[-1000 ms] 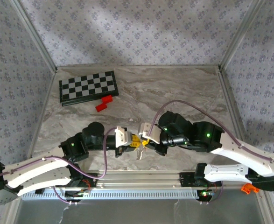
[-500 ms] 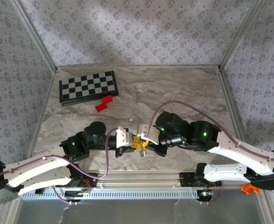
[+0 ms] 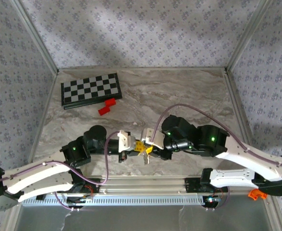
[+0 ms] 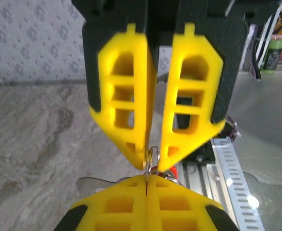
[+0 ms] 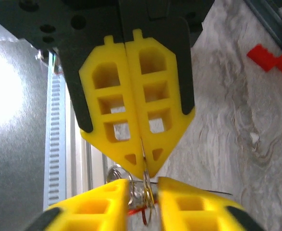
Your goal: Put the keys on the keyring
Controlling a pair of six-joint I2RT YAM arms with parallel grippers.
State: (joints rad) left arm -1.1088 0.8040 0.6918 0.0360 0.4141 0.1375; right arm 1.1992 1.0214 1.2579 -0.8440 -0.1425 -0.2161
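Observation:
Well above the table's near middle, both grippers meet tip to tip. In the left wrist view my left gripper (image 4: 153, 161) pinches a small silvery keyring (image 4: 152, 155) between its yellow fingertips, which are shut. My right gripper (image 5: 144, 168) is opening around a thin metal piece that looks like a key and runs into the ring (image 5: 149, 195). A flat silver key blade (image 4: 93, 185) sticks out sideways. A tiny red piece (image 4: 180, 171) hangs under the rings. From above, the left gripper (image 3: 136, 146) and right gripper (image 3: 148, 146) touch, with a key (image 3: 145, 159) dangling below.
A black-and-white chessboard (image 3: 90, 90) lies at the back left with red blocks (image 3: 107, 107) just in front of it, also seen as red blocks (image 5: 273, 60). The metal rail (image 3: 145, 197) runs along the near edge. Patterned walls enclose the marble table (image 3: 189, 91).
Both grippers stay joined at the ring. The pair drifted a few pixels sideways and back, and the dangling key swung slightly to the right.

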